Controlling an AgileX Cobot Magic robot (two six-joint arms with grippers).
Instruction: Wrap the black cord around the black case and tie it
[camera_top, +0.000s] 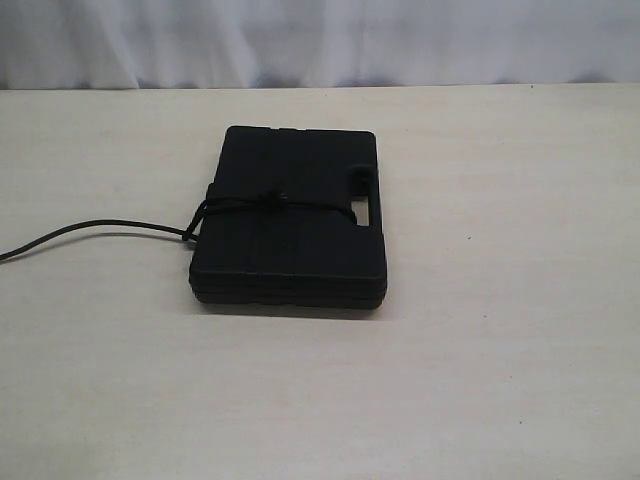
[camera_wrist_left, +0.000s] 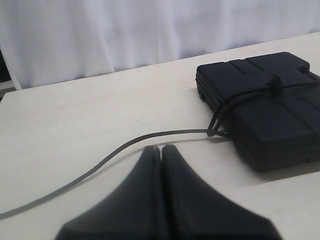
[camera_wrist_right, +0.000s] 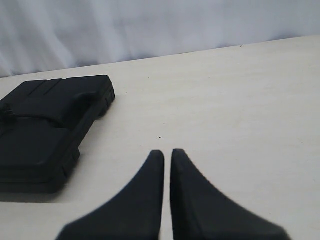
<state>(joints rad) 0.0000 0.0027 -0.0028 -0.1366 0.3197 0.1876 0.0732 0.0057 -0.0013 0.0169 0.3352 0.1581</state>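
The case (camera_top: 290, 220) lies in the middle of the table (camera_top: 500, 350) with the cord (camera_top: 130, 225) bound across its middle, a knot (camera_top: 270, 201) on top and the free end (camera_top: 30, 245) trailing toward the left edge. The left gripper (camera_wrist_left: 161, 150) and right gripper (camera_wrist_right: 167, 155) are both closed, empty, clear of the case. Tying looks done; what remains, if anything, is gripping the free end and tugging to snug the knot.

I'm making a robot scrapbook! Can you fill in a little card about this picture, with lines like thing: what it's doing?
Black case: lying flat on the table
Black cord: wrapped across the case, knotted on top, loose end trailing off left in the exterior view
Left gripper: shut, holding nothing
Right gripper: shut, holding nothing
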